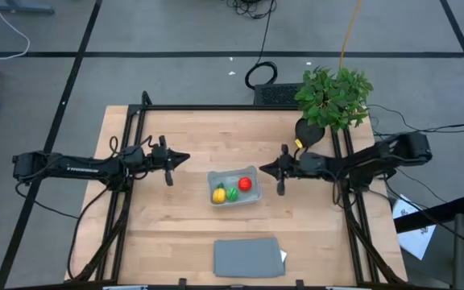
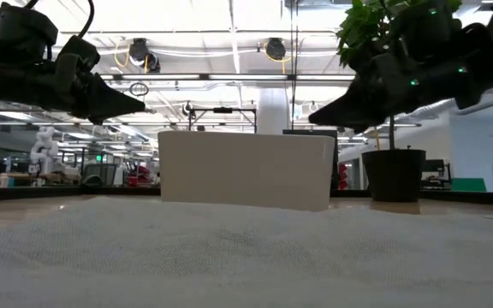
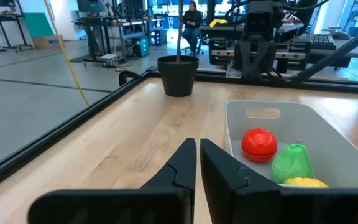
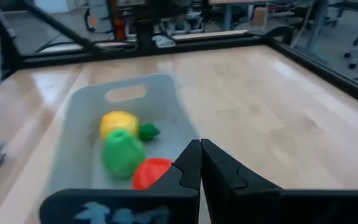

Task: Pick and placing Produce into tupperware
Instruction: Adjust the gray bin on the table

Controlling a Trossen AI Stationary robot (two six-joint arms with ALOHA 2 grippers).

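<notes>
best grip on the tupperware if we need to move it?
Probably pinch the tupperware by one short end wall at its handle cut-out, coming from above. The walls are thin and shallow, and the red, green and yellow produce sits mid-box, leaving the rim free.

We see the tabletop [image 1: 176, 217] top-down from high; low cam sits at surface level. Wrist cams face each other, sharing the tupperware [image 3: 328, 134] close up.
</notes>
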